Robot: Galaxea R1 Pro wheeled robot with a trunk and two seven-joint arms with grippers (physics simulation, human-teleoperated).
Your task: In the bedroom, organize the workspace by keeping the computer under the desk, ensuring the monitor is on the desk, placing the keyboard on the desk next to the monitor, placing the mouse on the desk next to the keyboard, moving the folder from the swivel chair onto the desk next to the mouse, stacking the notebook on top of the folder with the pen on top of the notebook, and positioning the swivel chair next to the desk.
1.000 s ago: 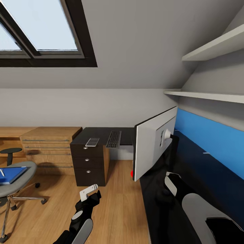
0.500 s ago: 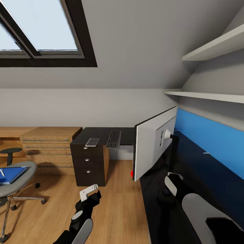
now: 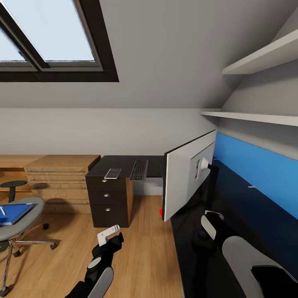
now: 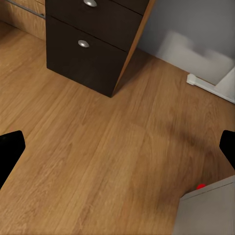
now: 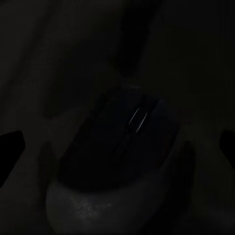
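In the head view, one L-shaped desk (image 3: 124, 162) with a flat black top is seen, and under the left end of its far stretch one black drawer unit (image 3: 108, 203) with three fronts, each carrying a round silver knob. On the far stretch of the top one slim keyboard (image 3: 139, 169) with dark keys and one small thin grey rectangle, presumably the notebook (image 3: 112, 173), are laid side by side, apart. One wide, thin monitor (image 3: 188, 174) is stood on the nearer stretch, its pale back turned to the camera and a red dot at its lower corner. One swivel chair (image 3: 18, 225) with a rounded grey seat and chrome legs is placed well apart from the desk; one flat bright-blue folder (image 3: 13, 213) is laid on the seat, with one thin white pen (image 3: 2, 210) on top of it. The left gripper (image 3: 108, 234) is held over the light wood floor (image 3: 145, 256). In the left wrist view, two knobbed drawer fronts and smooth wood planks are shown; the two black fingertips (image 4: 10, 152) are spread wide, with nothing between them. In the right wrist view, very dim, one rounded dark mouse (image 5: 120, 142) is made out between the parted fingertips of the right gripper (image 5: 117, 147), ungrasped.
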